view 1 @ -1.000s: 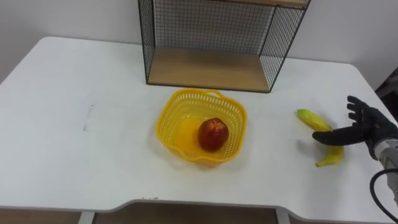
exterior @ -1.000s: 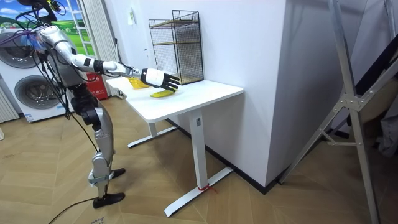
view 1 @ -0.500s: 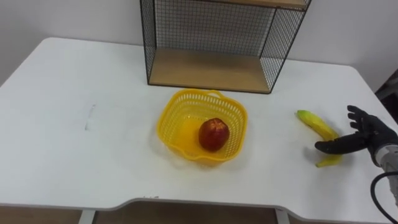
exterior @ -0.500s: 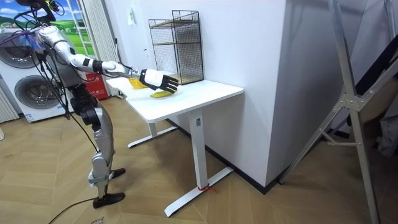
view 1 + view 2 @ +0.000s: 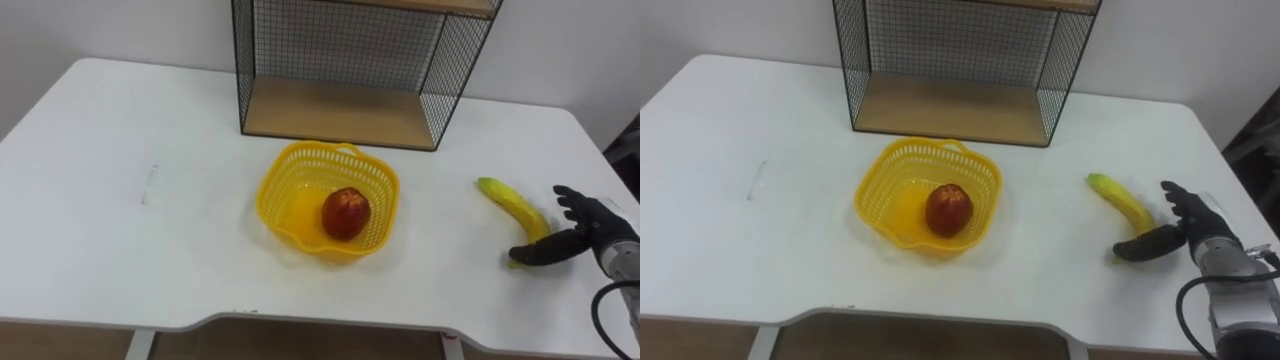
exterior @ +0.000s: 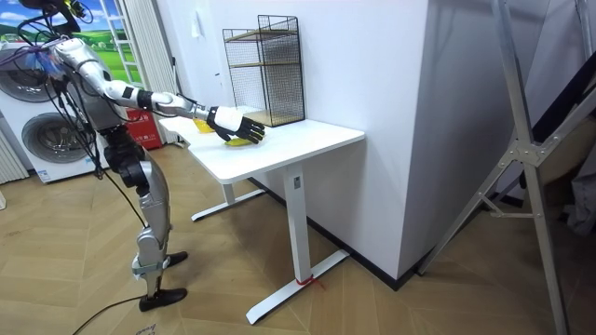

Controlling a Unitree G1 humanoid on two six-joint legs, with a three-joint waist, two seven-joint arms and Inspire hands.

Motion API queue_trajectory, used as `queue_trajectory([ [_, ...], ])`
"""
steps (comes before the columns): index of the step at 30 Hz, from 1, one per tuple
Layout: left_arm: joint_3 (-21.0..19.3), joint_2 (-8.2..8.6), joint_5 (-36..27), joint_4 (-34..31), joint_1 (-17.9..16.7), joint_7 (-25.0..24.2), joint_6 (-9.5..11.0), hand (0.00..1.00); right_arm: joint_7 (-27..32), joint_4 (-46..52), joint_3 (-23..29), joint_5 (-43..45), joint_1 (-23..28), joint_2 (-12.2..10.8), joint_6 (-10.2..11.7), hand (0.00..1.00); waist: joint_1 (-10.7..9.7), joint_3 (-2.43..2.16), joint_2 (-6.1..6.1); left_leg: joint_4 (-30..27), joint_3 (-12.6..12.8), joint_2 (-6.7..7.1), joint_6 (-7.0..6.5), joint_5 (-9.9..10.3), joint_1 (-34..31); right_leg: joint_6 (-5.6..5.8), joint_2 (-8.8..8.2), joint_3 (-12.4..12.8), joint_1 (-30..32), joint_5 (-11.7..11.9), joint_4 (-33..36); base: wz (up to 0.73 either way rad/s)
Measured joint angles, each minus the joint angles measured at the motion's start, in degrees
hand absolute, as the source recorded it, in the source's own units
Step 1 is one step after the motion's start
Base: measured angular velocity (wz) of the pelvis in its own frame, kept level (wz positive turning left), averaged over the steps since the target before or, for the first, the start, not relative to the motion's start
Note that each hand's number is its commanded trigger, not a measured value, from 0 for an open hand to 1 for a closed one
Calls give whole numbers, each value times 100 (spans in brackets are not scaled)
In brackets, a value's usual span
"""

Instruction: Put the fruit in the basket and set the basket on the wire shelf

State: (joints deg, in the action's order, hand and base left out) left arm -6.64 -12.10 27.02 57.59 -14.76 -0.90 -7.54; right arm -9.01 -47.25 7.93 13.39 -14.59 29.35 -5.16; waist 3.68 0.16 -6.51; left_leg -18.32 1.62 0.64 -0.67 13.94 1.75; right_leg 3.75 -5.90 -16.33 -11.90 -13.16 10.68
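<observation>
At the table's (image 5: 120, 230) near right edge, holds the right hand (image 5: 585, 228) low, fingers spread and thumb stretched leftward, probably to bracket the banana (image 5: 510, 203) before closing. Has that banana flat on the table, near tip under the thumb, length just left of the fingers, unclasped. Further in, shows the apple (image 5: 345, 213) inside the basket (image 5: 283, 178); beyond, the wire shelf (image 5: 340, 110).

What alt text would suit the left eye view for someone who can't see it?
The robot's right hand, fingers spread, touches the near end of a banana lying on a white table. Mid-table, a yellow basket holds a red apple, in front of a wire shelf.
</observation>
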Motion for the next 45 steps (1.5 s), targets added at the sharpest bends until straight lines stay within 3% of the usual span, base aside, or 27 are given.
queue_trajectory([
  [7, 9, 0, 3, 12, 55, 1, -96, 0, 25, 54, -12, 524, -9, -22, -69, 0, 139, 12, 3, -15, -22, 3, 0, 1, -24, 0, 5, 21, 17, 0, 1, 1],
  [17, 13, -22, -17, 65, 177, 0, -90, 0, 57, 88, -172, 702, -8, -37, -102, 0, 139, 11, 16, -174, -139, -5, 1, 2, -227, -27, 35, -96, 95, 41, 13, 5],
  [18, 13, -22, -17, 65, 179, 0, -89, 0, 66, 93, -192, 716, -8, -39, -103, 20, 139, 12, 20, -190, -149, -6, 0, 3, -237, -27, 38, -103, 94, 43, 14, 6],
  [20, 35, -28, -45, 60, 181, 0, -87, 0, 93, 107, -249, 783, -8, -60, -117, 100, 151, 9, 26, -218, -160, -11, 0, 3, -252, -30, 45, -104, 92, 49, 21, 3],
  [32, 233, -71, -52, 56, 170, 0, -88, 0, 450, 131, -459, 952, -8, -138, -194, 100, 160, -2, 90, -244, -162, -34, 5, -7, -219, -38, 56, -101, 81, 59, 106, 0],
  [45, 234, -73, -51, 56, 182, 0, -91, 0, 450, 128, -499, 933, -8, -208, -205, 100, 164, -11, 55, -240, -161, -36, 5, -7, -215, -38, 56, -114, 86, 59, 101, 0],
])
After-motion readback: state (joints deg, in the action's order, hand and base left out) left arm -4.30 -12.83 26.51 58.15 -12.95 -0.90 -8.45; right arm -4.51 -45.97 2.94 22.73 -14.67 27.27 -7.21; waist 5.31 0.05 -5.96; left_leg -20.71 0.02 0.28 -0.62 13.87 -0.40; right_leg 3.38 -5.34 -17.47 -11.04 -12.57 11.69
